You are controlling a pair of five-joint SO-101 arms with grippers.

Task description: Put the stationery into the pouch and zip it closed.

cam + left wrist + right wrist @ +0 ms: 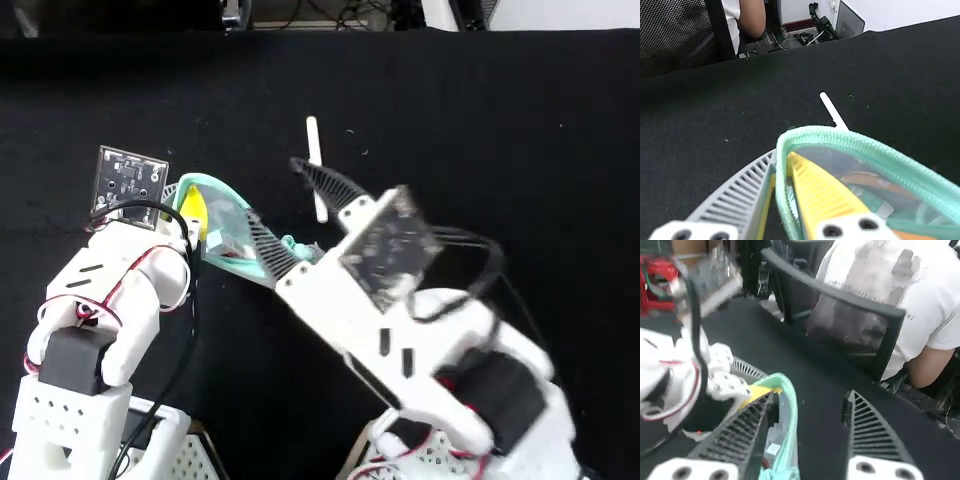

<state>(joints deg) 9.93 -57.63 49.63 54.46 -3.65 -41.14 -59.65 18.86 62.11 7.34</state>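
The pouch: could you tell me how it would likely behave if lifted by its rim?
The pouch is probably floppy: its zip rim bows where the left end effector pinches it. It may sag under the items seen through its clear side.

- Pouch [228,225]: clear plastic edged with a mint-green zip, sitting left of centre in the high view. Its zip is undone and the mouth gapes, the rim bowed into an open loop.
- Contents [867,182]: orange and white pieces show through the pouch's clear wall, too indistinct to name.
- White pen [316,165]: a thin white stick lying flat in the upper middle of the high view, running almost straight up the frame, outside the pouch and just beyond its mouth.
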